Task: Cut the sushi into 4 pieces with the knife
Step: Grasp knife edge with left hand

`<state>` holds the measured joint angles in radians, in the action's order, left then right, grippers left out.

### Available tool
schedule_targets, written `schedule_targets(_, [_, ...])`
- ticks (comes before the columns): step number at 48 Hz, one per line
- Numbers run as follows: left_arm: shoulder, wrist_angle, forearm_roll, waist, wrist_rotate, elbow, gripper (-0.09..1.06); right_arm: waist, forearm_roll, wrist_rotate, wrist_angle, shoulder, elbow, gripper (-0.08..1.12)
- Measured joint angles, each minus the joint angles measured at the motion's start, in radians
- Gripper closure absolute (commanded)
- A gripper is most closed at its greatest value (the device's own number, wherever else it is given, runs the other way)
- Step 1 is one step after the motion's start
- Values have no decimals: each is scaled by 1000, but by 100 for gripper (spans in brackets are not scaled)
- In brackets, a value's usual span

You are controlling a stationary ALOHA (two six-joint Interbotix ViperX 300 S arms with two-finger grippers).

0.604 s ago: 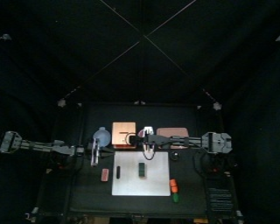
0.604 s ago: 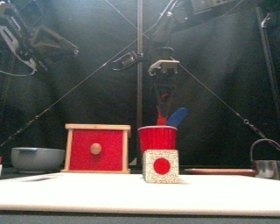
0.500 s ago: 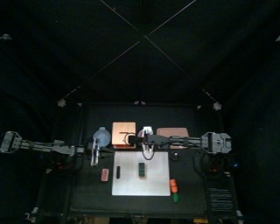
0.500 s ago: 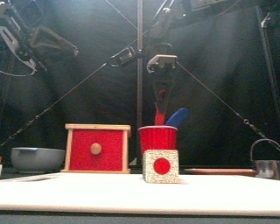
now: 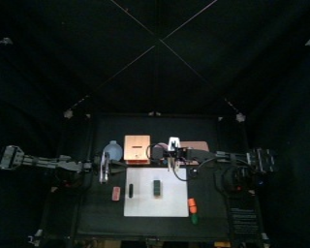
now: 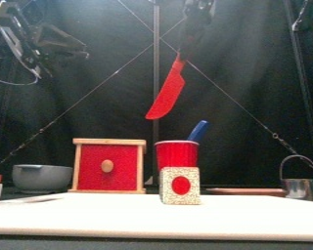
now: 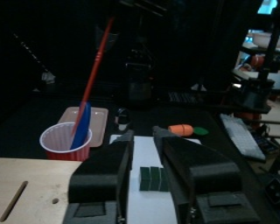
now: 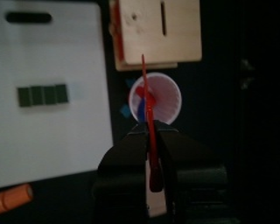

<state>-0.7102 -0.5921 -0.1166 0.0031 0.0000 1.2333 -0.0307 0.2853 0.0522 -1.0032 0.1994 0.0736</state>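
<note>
while aloft, red knife point(image 6: 167, 90) seemingly above cup point(image 6: 176, 156)

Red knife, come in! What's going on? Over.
Right gripper shut on red knife, high above red cup. Left gripper open, beside white board. Sushi on board, untouched. Nothing seen in the way.

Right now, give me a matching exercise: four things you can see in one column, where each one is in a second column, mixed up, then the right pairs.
Things:
1. red knife
2. blue knife
3. sushi roll
4. blue-grey bowl

Places:
A. lying on the white cutting board
B. held up in the air by the right claw
C. standing in the red cup
D. on the table beside the wooden box, on the left arm's side

Pairs: 1-B, 2-C, 3-A, 4-D
</note>
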Motion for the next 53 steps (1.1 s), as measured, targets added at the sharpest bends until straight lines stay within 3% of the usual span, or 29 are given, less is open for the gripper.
schedule_targets(8, [5, -2, 14, -3, 5, 0, 10, -3, 25, 81, 307, 95, 233, 87])
schedule_targets(14, [28, -2, 48, -5, 5, -6, 9, 5, 38, 149, 558, 152, 397, 87])
schedule_targets(24, [163, -2, 75, -6, 8, -75, 9, 37, 31, 166, 896, 187, 574, 87])
schedule_targets(32, [232, -2, 95, -3, 8, -120, 10, 58, 12, 166, 983, 189, 614, 87])
schedule_targets(53, [287, -18, 95, 15, 8, -129, 16, 63, 12, 166, 1034, 190, 634, 87])
